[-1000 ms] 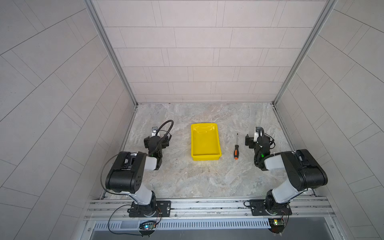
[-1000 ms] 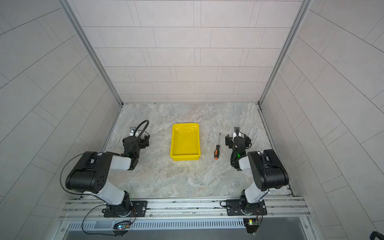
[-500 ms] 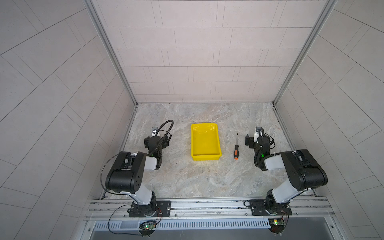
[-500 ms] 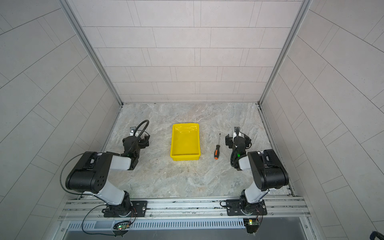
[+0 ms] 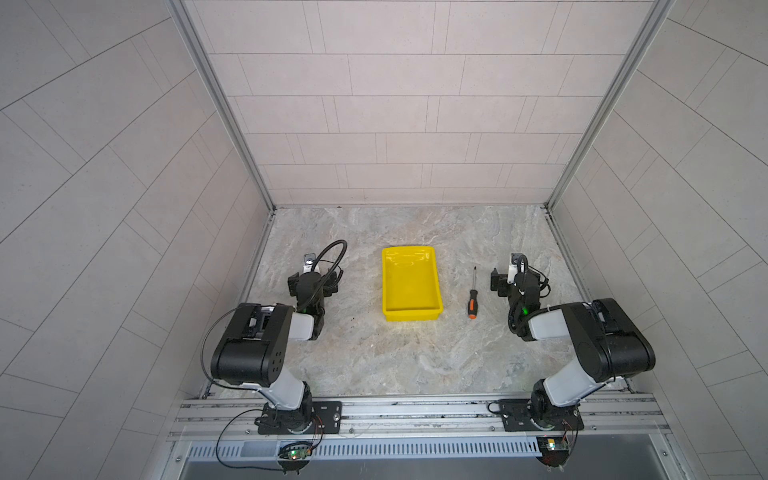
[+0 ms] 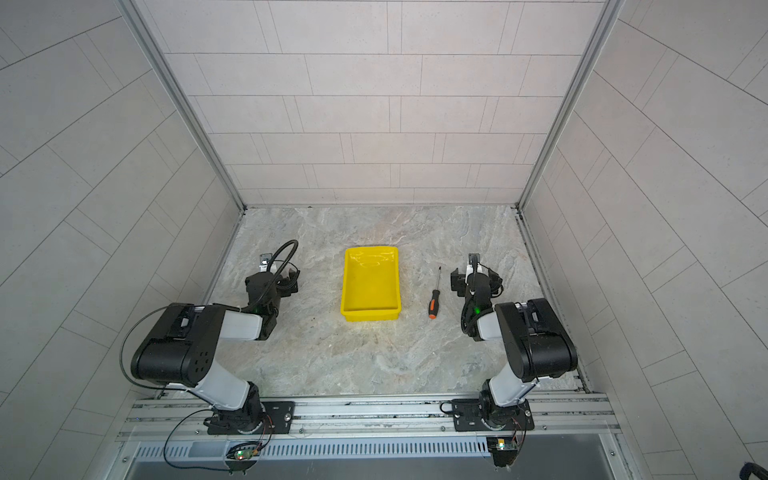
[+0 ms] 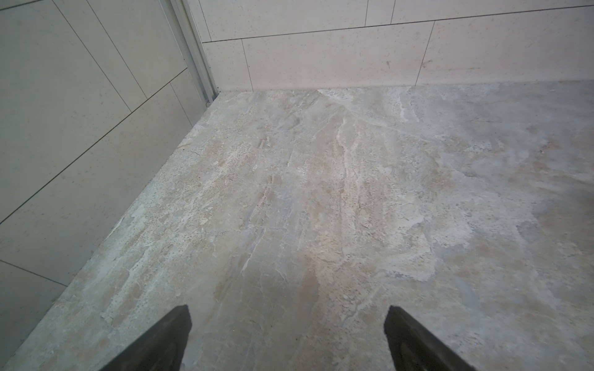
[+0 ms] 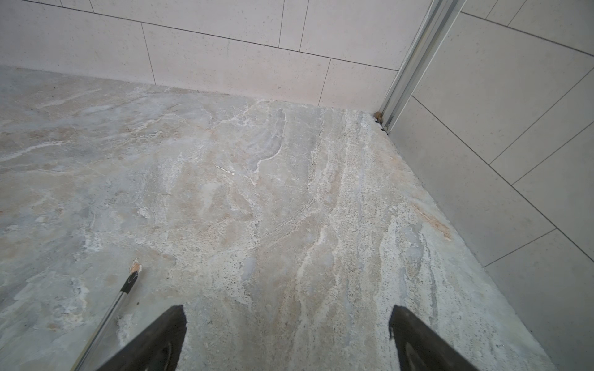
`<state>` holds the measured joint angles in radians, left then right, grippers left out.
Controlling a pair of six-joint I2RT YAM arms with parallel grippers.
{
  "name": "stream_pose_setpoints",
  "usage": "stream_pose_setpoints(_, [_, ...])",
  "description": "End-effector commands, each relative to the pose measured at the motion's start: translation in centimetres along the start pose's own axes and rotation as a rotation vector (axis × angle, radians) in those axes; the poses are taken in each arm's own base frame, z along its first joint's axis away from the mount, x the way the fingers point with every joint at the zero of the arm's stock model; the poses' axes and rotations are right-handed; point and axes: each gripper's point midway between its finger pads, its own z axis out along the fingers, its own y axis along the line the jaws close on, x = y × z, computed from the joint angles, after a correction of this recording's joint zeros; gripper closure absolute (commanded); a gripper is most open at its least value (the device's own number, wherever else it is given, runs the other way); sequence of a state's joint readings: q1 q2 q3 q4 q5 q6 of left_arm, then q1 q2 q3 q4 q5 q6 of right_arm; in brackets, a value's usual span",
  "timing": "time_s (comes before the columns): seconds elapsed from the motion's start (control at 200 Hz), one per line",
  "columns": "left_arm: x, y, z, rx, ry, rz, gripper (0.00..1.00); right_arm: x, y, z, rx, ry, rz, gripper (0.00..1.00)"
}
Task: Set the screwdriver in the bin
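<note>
Screwdriver (image 5: 472, 295) lying flat on the marble counter (image 5: 415, 357), just to the right of the yellow bin (image 5: 410, 286) and not touching it. Its orange cap is nearest the arm bases and its tip points at the back wall. Right fingers (image 8: 154, 340) are spread wide, gripping nothing, and the shaft runs close beside one of them. Left fingers (image 7: 160, 343) are wide apart too, empty, over bare counter on the bin's other side. How low they hang is hard to judge from above.
</note>
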<state>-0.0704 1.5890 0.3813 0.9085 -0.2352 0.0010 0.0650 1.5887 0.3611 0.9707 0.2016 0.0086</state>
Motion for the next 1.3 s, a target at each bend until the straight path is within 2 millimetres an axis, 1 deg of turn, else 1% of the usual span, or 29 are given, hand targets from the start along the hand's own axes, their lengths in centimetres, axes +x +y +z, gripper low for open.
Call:
stream_pose_setpoints(0.0, [-1.2, -0.2, 0.1, 0.006, -0.038, -0.005, 0.0, -0.5, -0.1, 0.0, -0.001, -0.012, 0.007, 0.01])
stream_pose_setpoints(0.11, [-1.1, -0.2, 0.0, 0.004, -0.038, -0.003, 0.0, -0.6, -0.1, -0.2, 0.001, -0.022, 0.003, 0.01])
stream_pose_setpoints(0.205, [-1.2, -0.5, -0.3, 0.031, -0.055, 0.009, 0.0, -1.8, 0.3, -1.7, 0.003, -0.068, -0.031, 0.01])
stream_pose_setpoints(0.285, [-1.5, -0.8, -1.4, 0.064, -0.105, 0.011, 0.0, -2.8, 1.0, -3.6, 0.0, -0.095, -0.085, 0.01])
stream_pose_setpoints(0.315, [-2.3, -0.9, -1.9, 0.07, -0.146, 0.006, 0.0, -2.8, 1.2, -4.2, 0.004, -0.084, -0.109, 0.01])
stream_pose_setpoints(0.32, [-1.9, -0.8, -2.1, 0.069, -0.141, 0.009, 0.0, -2.8, 1.2, -4.3, 0.005, -0.082, -0.112, 0.01])
stream_pose_setpoints(0.335, [-1.7, -0.7, -2.5, 0.068, -0.144, 0.009, 0.0, -2.9, 1.2, -4.5, 0.008, -0.074, -0.12, 0.01])
stream_pose_setpoints(0.355, [-1.9, -0.5, -2.9, 0.055, -0.161, 0.004, 0.0, -2.9, 1.2, -4.8, 0.011, -0.063, -0.121, 0.01])
stream_pose_setpoints(0.435, [-3.2, 0.4, -4.6, 0.004, -0.196, -0.007, 0.0, -3.3, 0.6, -5.8, 0.019, -0.006, -0.102, 0.01])
stream_pose_setpoints(0.465, [-4.0, 0.6, -5.1, -0.006, -0.205, -0.009, 0.0, -3.4, 0.2, -6.3, 0.028, 0.015, -0.099, 0.01])
stream_pose_setpoints(0.525, [-5.3, 0.9, -5.9, -0.017, -0.185, -0.008, 0.0, -3.6, -0.7, -7.3, 0.054, 0.032, -0.063, 0.01])
stream_pose_setpoints(0.555, [-5.3, 1.2, -6.3, -0.024, -0.157, -0.012, 0.0, -3.5, -1.2, -7.7, 0.073, 0.027, -0.04, 0.01])
stream_pose_setpoints(0.565, [-6.2, 1.2, -6.4, -0.024, -0.165, -0.02, 0.0, -3.5, -1.4, -7.9, 0.082, 0.024, -0.029, 0.01])
stream_pose_setpoints(0.59, [-6.7, 1.6, -6.8, -0.036, -0.153, -0.033, 0.0, -3.3, -1.9, -8.3, 0.102, 0.029, 0.01, 0.01])
stream_pose_setpoints(0.63, [-6.9, 1.8, -7.4, -0.035, -0.126, -0.039, 0.0, -3.1, -2.0, -9.0, 0.096, 0.061, 0.002, 0.01])
stream_pose_setpoints(0.671, [-7.3, 1.8, -8.3, -0.017, -0.109, -0.055, 0.0, -3.1, -2.5, -9.9, 0.112, 0.093, 0.009, 0.01])
stream_pose_setpoints(0.681, [-7.3, 1.7, -8.5, -0.01, -0.102, -0.061, 0.0, -2.9, -2.6, -10.1, 0.117, 0.105, 0.01, 0.01])
stream_pose_setpoints(0.716, [-7.5, 1.3, -9.6, 0.031, -0.082, -0.078, 0.0, -3.1, -3.2, -10.7, 0.137, 0.101, 0.053, 0.01])
stream_pose_setpoints(0.751, [-7.5, 0.9, -10.8, 0.076, -0.065, -0.091, 0.0, -2.9, -3.2, -11.2, 0.127, 0.096, 0.086, 0.01])
stream_pose_setpoints(0.771, [-7.5, 0.7, -11.5, 0.095, -0.064, -0.101, 0.0, -2.9, -3.1, -11.3, 0.118, 0.079, 0.092, 0.01])
stream_pose_setpoints(0.781, [-7.2, 0.6, -11.6, 0.102, -0.053, -0.102, 0.0, -3.0, -3.1, -11.4, 0.116, 0.071, 0.096, 0.01])
stream_pose_setpoints(0.801, [-7.5, 0.7, -12.5, 0.112, -0.068, -0.116, 0.0, -3.1, -3.0, -11.5, 0.109, 0.066, 0.099, 0.01])
stream_pose_setpoints(0.856, [-7.0, 0.9, -14.0, 0.132, -0.069, -0.148, 0.0, -3.2, -3.3, -11.7, 0.121, 0.042, 0.108, 0.01])
stream_pose_setpoints(0.876, [-6.5, 1.0, -14.3, 0.133, -0.064, -0.173, 0.0, -3.3, -3.4, -11.8, 0.126, 0.036, 0.109, 0.01])
stream_pose_setpoints(0.901, [-6.5, 1.2, -14.7, 0.138, -0.082, -0.207, 0.0, -3.4, -3.4, -11.7, 0.125, 0.032, 0.111, 0.01])
stream_pose_setpoints(0.961, [-7.1, 1.3, -15.4, 0.159, -0.139, -0.252, 0.0, -3.4, -3.1, -11.5, 0.114, 0.039, 0.1, 0.01])
stream_pose_setpoints(1.011, [-7.4, 1.6, -15.6, 0.148, -0.157, -0.264, 0.0, -3.4, -2.7, -11.2, 0.099, 0.051, 0.088, 0.01])
stream_pose_setpoints(1.091, [-6.7, 1.9, -15.2, 0.118, -0.126, -0.26, 0.0, -3.3, -2.2, -10.7, 0.088, 0.073, 0.069, 0.01])
stream_pose_setpoints(1.291, [-6.4, 1.1, -14.3, 0.128, -0.043, -0.292, 0.0, -3.5, -0.9, -10.2, 0.047, 0.09, 0.046, 0.01])
